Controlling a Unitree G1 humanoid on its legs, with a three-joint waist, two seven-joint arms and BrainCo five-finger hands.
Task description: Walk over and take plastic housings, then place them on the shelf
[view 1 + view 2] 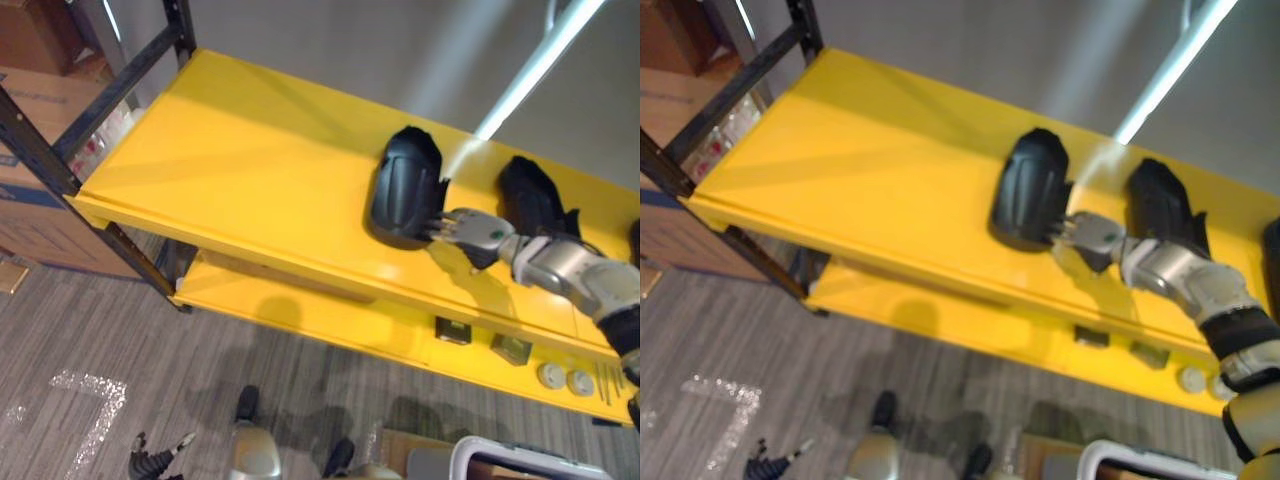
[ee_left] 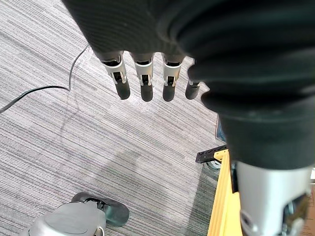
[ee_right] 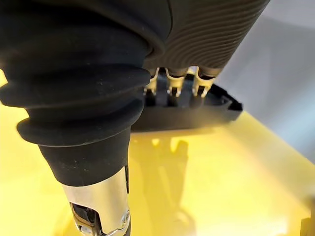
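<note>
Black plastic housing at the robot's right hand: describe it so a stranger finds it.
Start at the glossy yellow shelf, top level. The rounded black plastic housing lies nearest its bare end. Unlike the neighbouring housing, it has the right hand at its edge.

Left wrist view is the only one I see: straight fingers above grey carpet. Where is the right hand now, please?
Observer: The right hand is at the yellow shelf, touching a black plastic housing that lies on its top board.
Operator: Does it grip the housing?
Observer: Its fingers look straight, with the tips against the housing's near edge.
Operator: Is another housing there?
Observer: Yes, a second housing lies on the same board, to the right.
</note>
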